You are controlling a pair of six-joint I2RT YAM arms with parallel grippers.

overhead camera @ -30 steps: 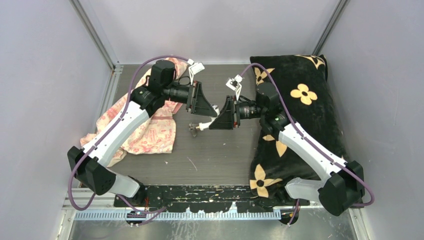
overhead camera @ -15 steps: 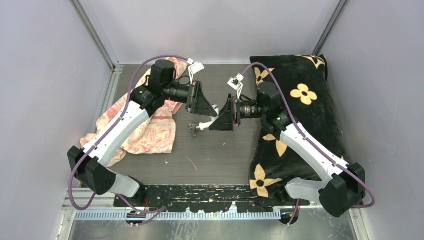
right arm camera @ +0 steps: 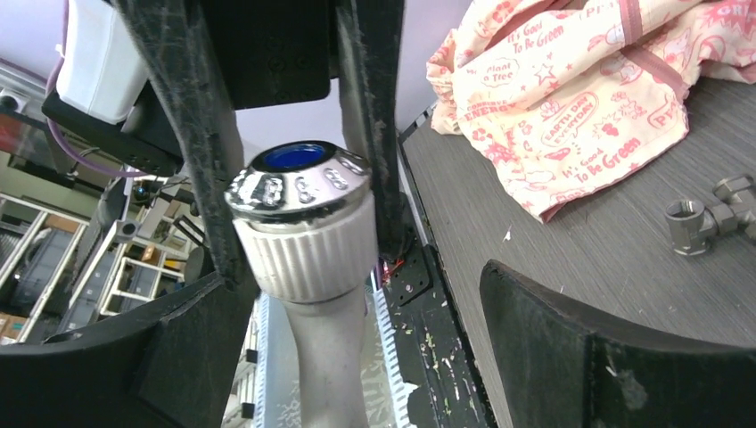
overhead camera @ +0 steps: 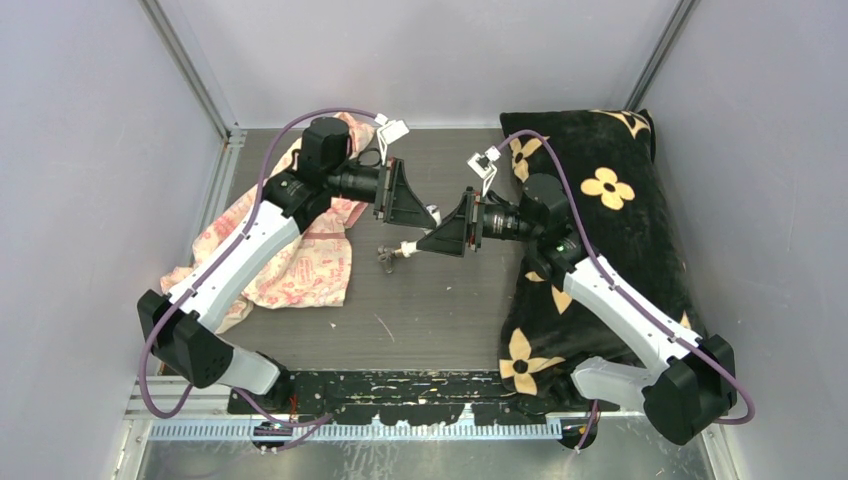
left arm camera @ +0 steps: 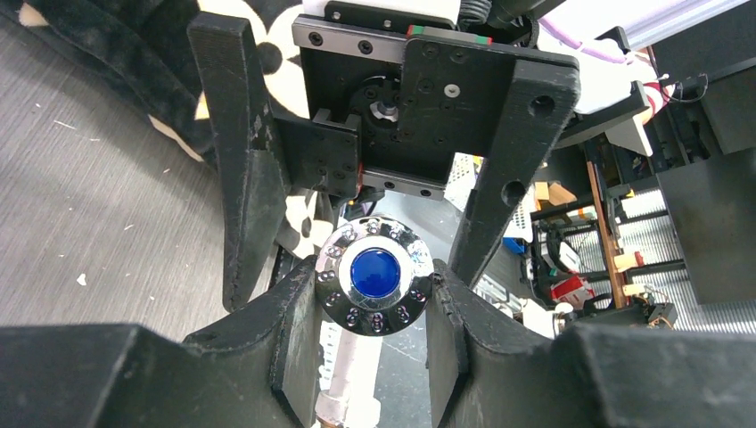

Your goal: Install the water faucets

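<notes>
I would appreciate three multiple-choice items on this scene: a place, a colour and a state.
1. The small dark grey metal fitting lies: A on the dark ribbed table; B on the pink cloth; C on the black cushion.
2. The centre of the round knob on the white plastic tap is: A red; B blue; C green.
3. The right claw is: A shut on the tap; B open; C out of view.
Key: 1 A, it rests on bare tabletop; 2 B, blue in both wrist views; 3 B, its fingers stand wide apart.
</notes>
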